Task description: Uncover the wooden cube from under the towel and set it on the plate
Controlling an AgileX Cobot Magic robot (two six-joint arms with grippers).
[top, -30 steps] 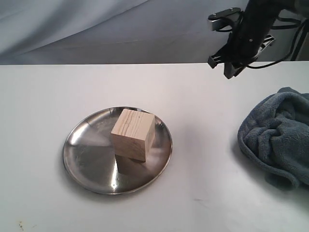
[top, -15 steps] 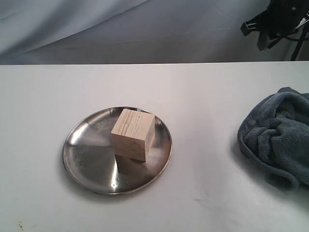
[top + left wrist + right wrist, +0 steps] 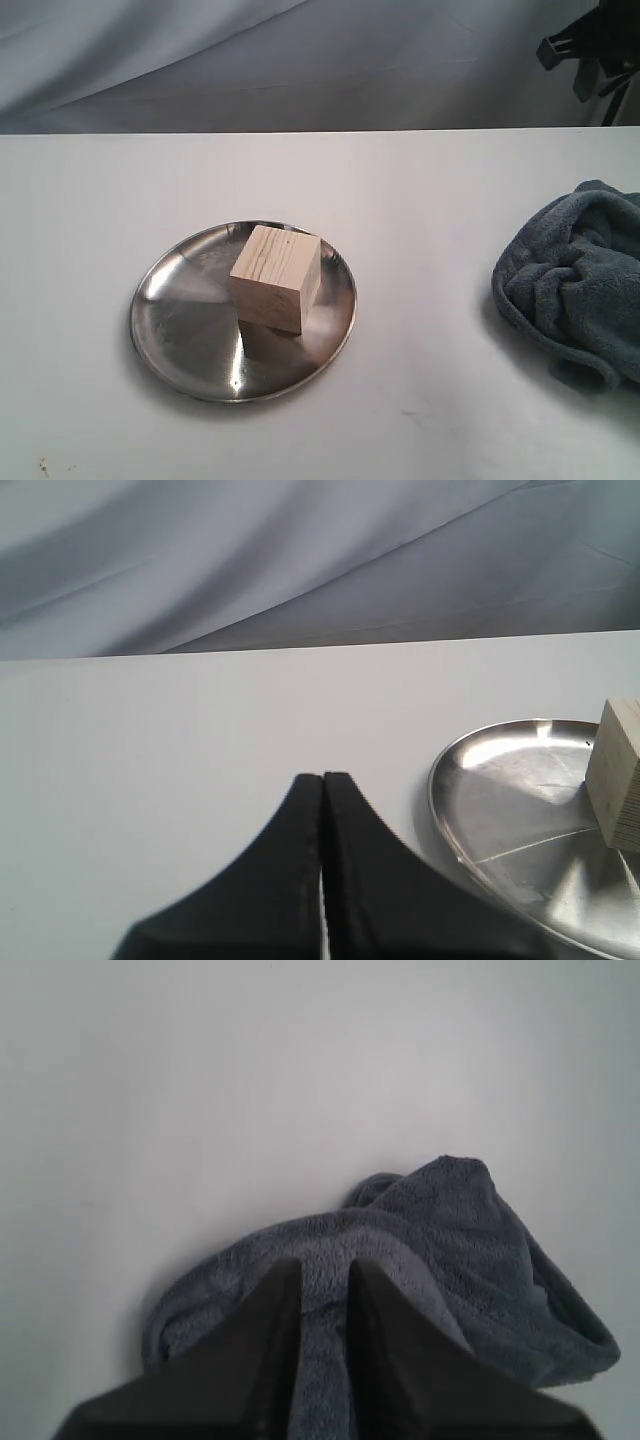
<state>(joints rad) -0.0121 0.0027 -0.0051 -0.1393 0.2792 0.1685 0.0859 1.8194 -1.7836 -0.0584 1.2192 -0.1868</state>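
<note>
The pale wooden cube (image 3: 277,277) rests uncovered on the shiny steel plate (image 3: 180,330), a little right of the plate's middle. The grey-blue towel (image 3: 580,280) lies crumpled at the table's right edge. My right gripper (image 3: 590,55) hangs high at the top right corner, partly cut off. In the right wrist view its fingers (image 3: 324,1265) stand slightly open, well above the towel (image 3: 450,1250), holding nothing. My left gripper (image 3: 323,777) is shut and empty, beside the plate (image 3: 500,800) and cube (image 3: 620,775); the exterior view does not show it.
The white table (image 3: 430,200) runs back to a grey draped cloth backdrop (image 3: 200,60). Bare tabletop lies between the plate and the towel.
My right arm has pulled up and to the right, from above the table's back edge to the top right corner. Cube, plate and towel have not moved.
</note>
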